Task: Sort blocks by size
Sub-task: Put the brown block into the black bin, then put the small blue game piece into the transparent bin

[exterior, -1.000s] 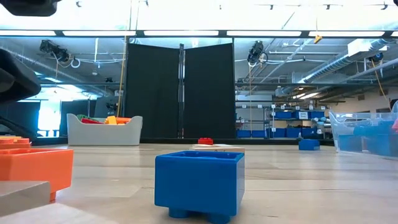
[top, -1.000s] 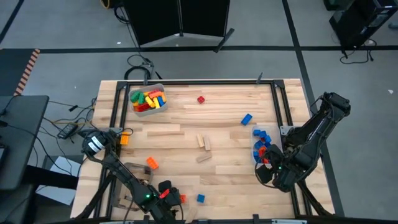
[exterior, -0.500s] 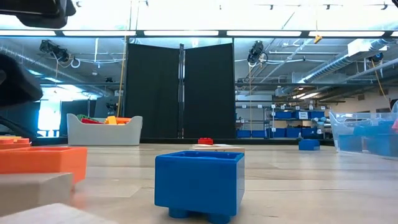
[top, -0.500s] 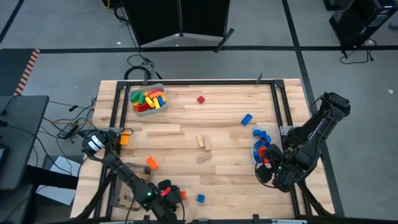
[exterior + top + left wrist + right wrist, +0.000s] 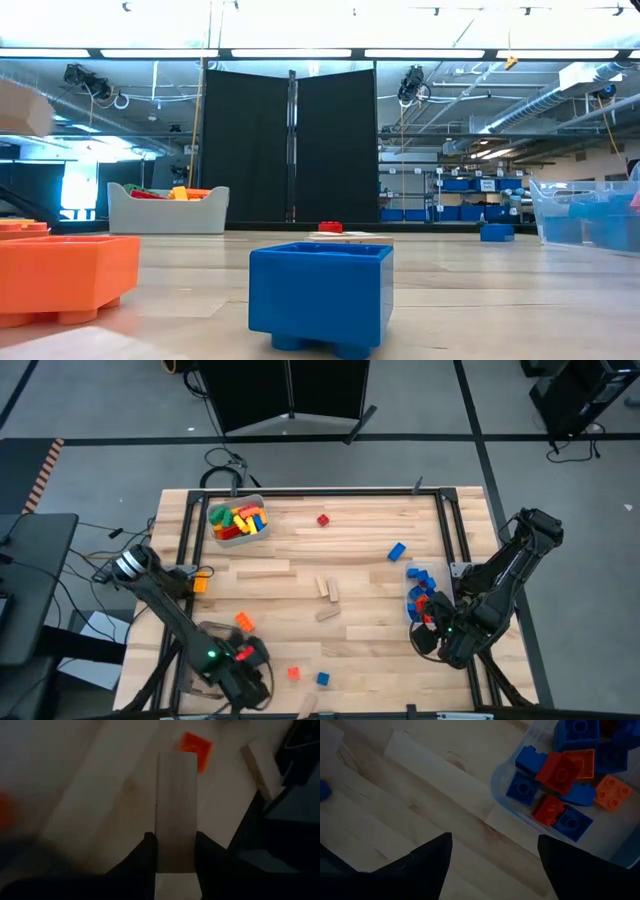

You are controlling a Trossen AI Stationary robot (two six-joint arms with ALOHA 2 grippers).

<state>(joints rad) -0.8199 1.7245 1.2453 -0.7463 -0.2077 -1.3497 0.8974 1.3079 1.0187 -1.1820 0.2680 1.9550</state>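
Observation:
My left gripper hangs over the table's near left part, shut on a tan wooden block. In the low view that block shows high at the left. Below it lie a red brick and a blue brick, resting flat on the table. My right gripper stands open above the table, beside a clear bin holding blue and red bricks. Nothing is between its fingers. My left gripper pinches the wooden block's two long sides between its two fingers, near one end. The fingers slant downward from above, and the block runs on past their tips along their line. The block is lifted clear of the table.
A grey bin of coloured bricks stands far left. Loose on the table: a red brick, a blue brick, orange bricks, and wooden pieces. Metal frame rails edge the table.
My left gripper has risen and gone a little toward the table's left edge, rolling as it went. The wooden block, which lay on the table in front of the orange brick, is now lifted clear with it. The red brick below is uncovered.

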